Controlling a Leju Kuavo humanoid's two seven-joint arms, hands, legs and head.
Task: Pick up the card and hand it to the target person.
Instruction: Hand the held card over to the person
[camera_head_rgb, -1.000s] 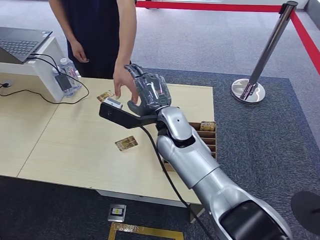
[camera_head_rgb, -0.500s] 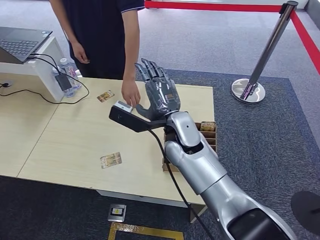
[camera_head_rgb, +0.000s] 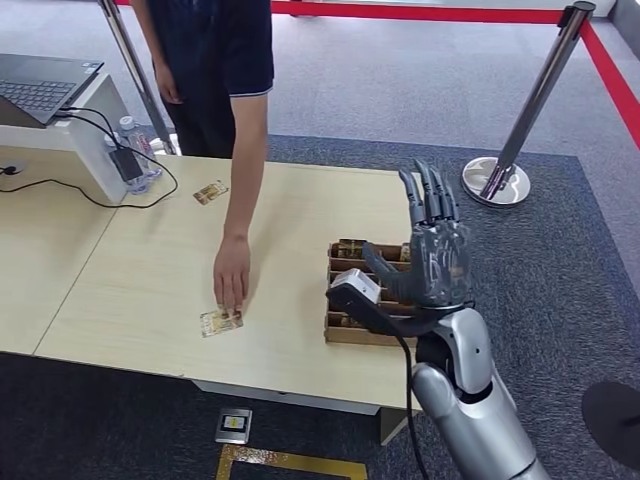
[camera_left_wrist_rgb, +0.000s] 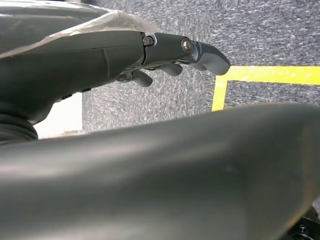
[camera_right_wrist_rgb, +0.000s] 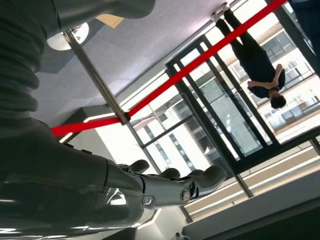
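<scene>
Over the right end of the table (camera_head_rgb: 151, 270), the right hand (camera_head_rgb: 432, 255) is standing raised with its fingers (camera_head_rgb: 426, 195) pointing up and spread apart, holding nothing. It is hanging above the cardboard box (camera_head_rgb: 370, 285) of stacked cards that is sitting at the table's right edge, and the wrist camera housing is jutting out toward the box. In the right wrist view the same fingers (camera_right_wrist_rgb: 181, 187) are stretching out straight against windows and a red barrier band.

The card (camera_head_rgb: 221, 321) is lying flat near the front edge of the table, well apart from the right hand. A person's hand (camera_head_rgb: 231, 270) is reaching down to it, fingertips touching its far edge (the person is standing on the far side of the table). A second card (camera_head_rgb: 210, 192) is lying farther back, near a black cable (camera_head_rgb: 90, 195) and a laptop stand (camera_head_rgb: 90, 135).

The left hand (camera_left_wrist_rgb: 166, 55) is hanging over grey carpet beside a yellow floor line (camera_left_wrist_rgb: 264, 75), fingers extended with nothing in them.
</scene>
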